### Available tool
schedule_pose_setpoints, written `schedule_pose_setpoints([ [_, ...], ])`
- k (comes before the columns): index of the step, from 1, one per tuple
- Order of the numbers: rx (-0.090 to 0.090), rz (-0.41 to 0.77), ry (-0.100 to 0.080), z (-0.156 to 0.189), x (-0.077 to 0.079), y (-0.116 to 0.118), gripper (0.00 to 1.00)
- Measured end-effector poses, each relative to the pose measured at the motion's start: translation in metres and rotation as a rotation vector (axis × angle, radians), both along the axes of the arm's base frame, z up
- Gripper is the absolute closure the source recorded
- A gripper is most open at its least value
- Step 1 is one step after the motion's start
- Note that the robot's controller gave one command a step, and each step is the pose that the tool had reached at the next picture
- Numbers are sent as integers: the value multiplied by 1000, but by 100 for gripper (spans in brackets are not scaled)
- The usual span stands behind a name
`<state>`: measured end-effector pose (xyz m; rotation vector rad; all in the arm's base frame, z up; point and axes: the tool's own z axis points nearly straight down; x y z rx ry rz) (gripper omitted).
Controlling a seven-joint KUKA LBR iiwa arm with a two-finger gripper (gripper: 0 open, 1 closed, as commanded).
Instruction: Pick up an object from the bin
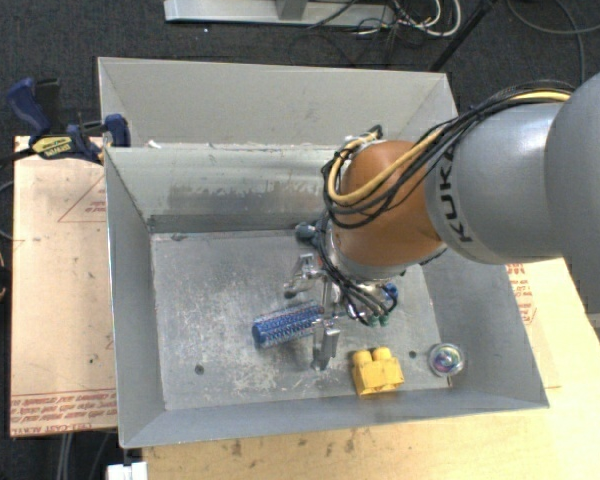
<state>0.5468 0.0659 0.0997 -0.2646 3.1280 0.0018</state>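
The fingers (326,348) of the gripper (316,313) stand apart, one towards the back wall of the grey bin (130,288) and one towards its front wall. The right end of a blue ribbed cylinder (283,327) lies between them about mid-floor; whether they touch it cannot be told. Just beside the front finger, near the front wall, sits a yellow block (376,371), and towards the front right corner, apart from the block, lies a small shiny round thing (445,359).

A yellow block (376,370) lies near a small shiny round thing (445,359).
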Motion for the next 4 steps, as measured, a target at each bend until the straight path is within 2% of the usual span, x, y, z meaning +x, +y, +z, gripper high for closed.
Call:
schedule_pose_setpoints([
  [1,5,-71,-4,-27,11,-2,0],
  [2,2,-71,-1,-25,12,0,0],
  [3,4,-73,-15,-23,16,0,100],
  [4,1,-74,-7,65,18,0,100],
])
